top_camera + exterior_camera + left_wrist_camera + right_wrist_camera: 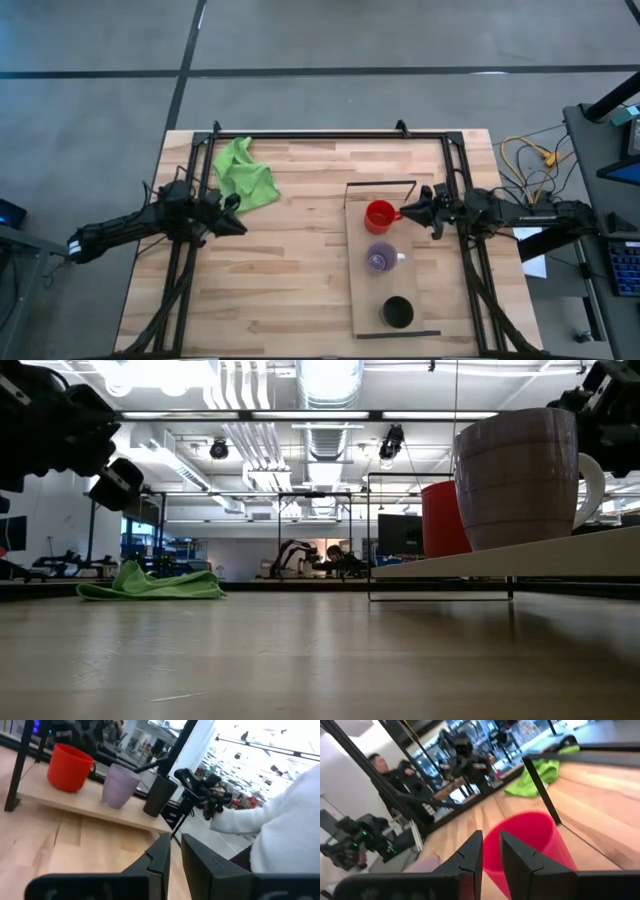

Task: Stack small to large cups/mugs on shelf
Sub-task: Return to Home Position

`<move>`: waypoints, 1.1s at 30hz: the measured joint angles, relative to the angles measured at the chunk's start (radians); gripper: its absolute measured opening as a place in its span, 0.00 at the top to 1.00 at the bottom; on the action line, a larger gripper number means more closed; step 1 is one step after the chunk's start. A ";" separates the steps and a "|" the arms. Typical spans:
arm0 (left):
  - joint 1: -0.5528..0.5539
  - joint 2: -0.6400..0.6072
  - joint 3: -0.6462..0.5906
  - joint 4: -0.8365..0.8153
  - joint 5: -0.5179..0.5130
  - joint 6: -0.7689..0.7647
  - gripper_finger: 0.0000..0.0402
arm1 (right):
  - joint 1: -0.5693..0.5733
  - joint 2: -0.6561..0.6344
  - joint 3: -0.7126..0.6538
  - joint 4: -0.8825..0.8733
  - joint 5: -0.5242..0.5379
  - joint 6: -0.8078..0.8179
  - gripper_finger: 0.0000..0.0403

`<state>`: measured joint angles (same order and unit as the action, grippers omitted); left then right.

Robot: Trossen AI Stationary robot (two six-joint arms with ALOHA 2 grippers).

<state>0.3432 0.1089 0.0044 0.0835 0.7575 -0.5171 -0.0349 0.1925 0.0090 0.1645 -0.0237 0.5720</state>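
Three cups stand upright and apart in a row on the shelf, a light wood board on the table's right half. The red cup is farthest, the purple cup with its pale handle is in the middle, and the black cup is nearest. My right gripper hovers level at the red cup's right side, raised above it, slightly open and holding nothing. My left gripper hangs over the table's left half, pointing toward the shelf, shut with nothing in it.
A crumpled green cloth lies at the far left of the table. Thin black wire frames stand at the shelf's two ends. A person's white sleeve shows beyond the table, and other people sit in the room.
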 joint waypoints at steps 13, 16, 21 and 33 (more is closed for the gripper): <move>0.000 -0.001 0.000 0.219 -0.004 0.079 0.92 | 0.000 0.012 0.002 -0.161 -0.009 0.000 0.85; 0.000 -0.003 0.000 0.261 -0.004 0.079 0.92 | 0.000 0.014 0.002 -0.162 -0.009 -0.016 0.85; 0.000 -0.004 0.000 0.266 -0.005 0.079 0.92 | 0.000 0.014 0.002 -0.161 -0.009 0.000 0.85; 0.000 -0.002 0.000 0.266 -0.006 0.079 0.92 | 0.000 0.013 0.002 -0.161 -0.009 0.004 0.85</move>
<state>0.3435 0.1070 0.0044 0.3496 0.7517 -0.4377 -0.0349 0.2058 0.0113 0.0039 -0.0326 0.5762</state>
